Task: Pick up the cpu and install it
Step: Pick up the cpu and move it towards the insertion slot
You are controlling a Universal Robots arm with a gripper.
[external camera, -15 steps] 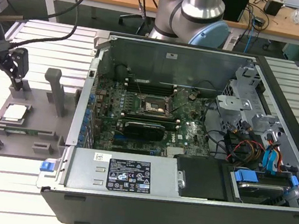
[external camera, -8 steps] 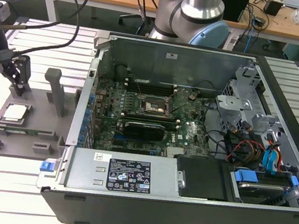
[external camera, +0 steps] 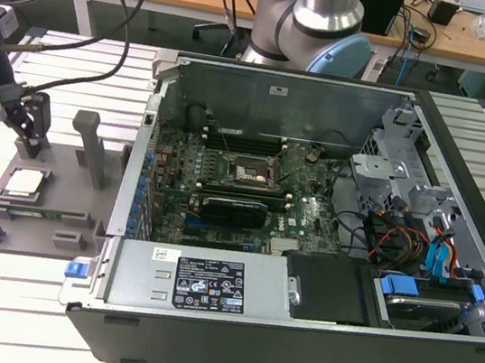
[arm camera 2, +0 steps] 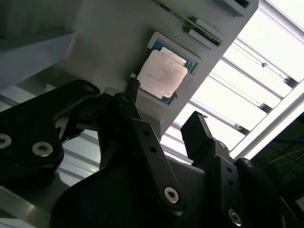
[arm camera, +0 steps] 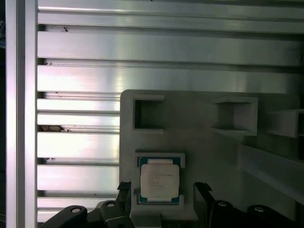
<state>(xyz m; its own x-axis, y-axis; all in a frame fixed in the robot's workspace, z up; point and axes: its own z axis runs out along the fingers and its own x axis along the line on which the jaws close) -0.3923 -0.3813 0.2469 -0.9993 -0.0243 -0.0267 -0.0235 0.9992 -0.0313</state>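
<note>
The gripper (external camera: 11, 130) hung over the grey plastic tray (external camera: 56, 208) at the exterior view's left, its two black fingers (external camera: 37, 119) spread apart and holding nothing. The cpu (external camera: 25, 183) lay flat in a shallow square recess of that tray, silvery top up, with a thin green rim showing round it. In the first wrist view the open gripper (arm camera: 163, 190) straddled the cpu (arm camera: 159, 180), one fingertip to either side of the chip. In the second wrist view the cpu (arm camera 2: 162, 76) sat in its recess just beyond the gripper (arm camera 2: 164, 107), and one dark finger (arm camera 2: 132, 90) came close to a corner of the chip; whether it touched could not be told. The tray (arm camera: 190, 123) also carried several empty square pockets (arm camera: 148, 114) and, in the exterior view, an upright grey post (external camera: 92, 148) near the cpu. The tray rested on a slatted aluminium table (external camera: 23, 304), just beside an open computer case (external camera: 283, 92) lying on its side. Inside the case the green motherboard (external camera: 310, 219) faced up, with its black socket frame (external camera: 246, 171) near the middle, well apart from the cpu. The arm's pale blue and silver base (external camera: 317, 19) stood behind the case.
</note>
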